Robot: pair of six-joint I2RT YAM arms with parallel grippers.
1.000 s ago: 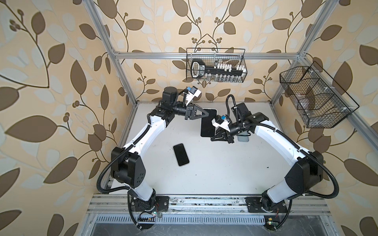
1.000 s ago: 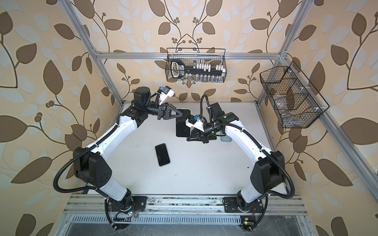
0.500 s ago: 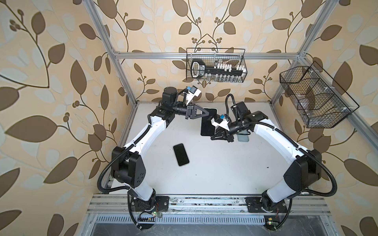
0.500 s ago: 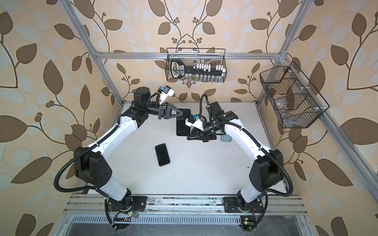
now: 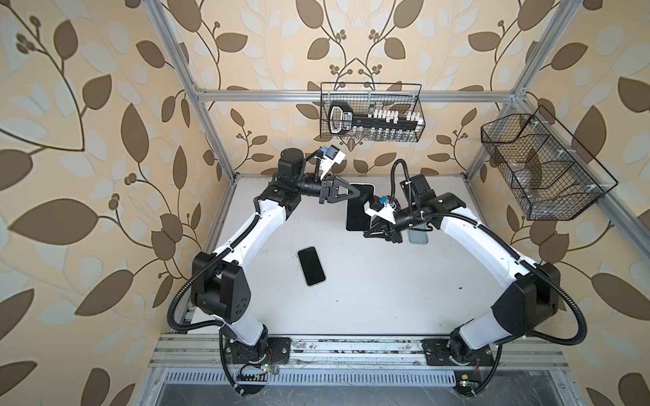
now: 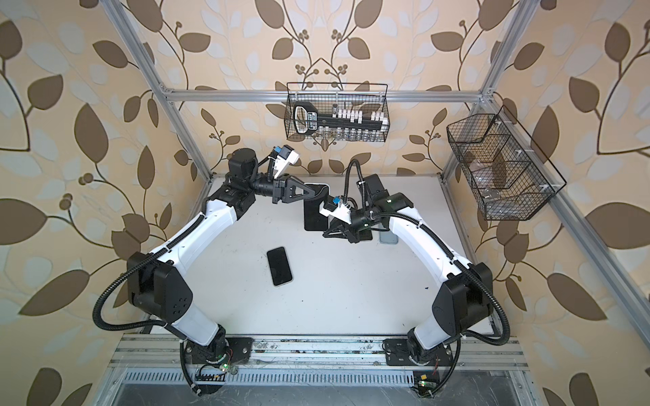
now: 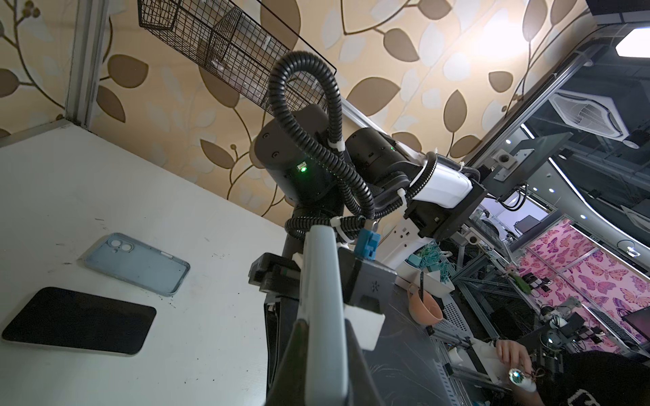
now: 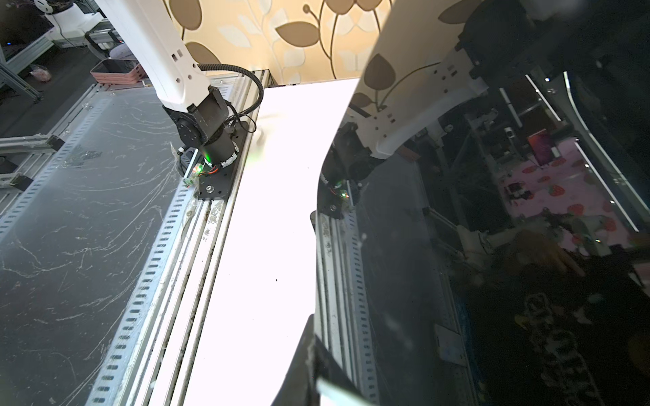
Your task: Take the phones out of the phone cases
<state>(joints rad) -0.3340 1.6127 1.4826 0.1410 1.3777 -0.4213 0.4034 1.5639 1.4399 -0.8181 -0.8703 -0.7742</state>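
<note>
Left gripper [image 5: 359,194] was pinched tight on the far short end of the held phone [image 5: 355,211] in both top views. The right gripper [image 5: 368,233] was clamped on the near end, so the thing hung between them over the back of the table [image 5: 387,298]. Its long axis ran from the back wall toward the front rail, dark face up at the camera. A loose phone [image 5: 311,266] lay flat nearer the left arm, well apart. A pale empty case [image 5: 418,237] peeked out from under the right arm.

Left wrist view showed the held phone edge-on, and the pale rim down its whole length looked to me like its own case [image 7: 318,281], still on.

Right wrist view was mostly glossy black screen [image 8: 457,246] full of reflections, and I couldn't spot any gap at the rim.

So my read was that the grab and lift were done and the actual peeling hadn't started.
</note>
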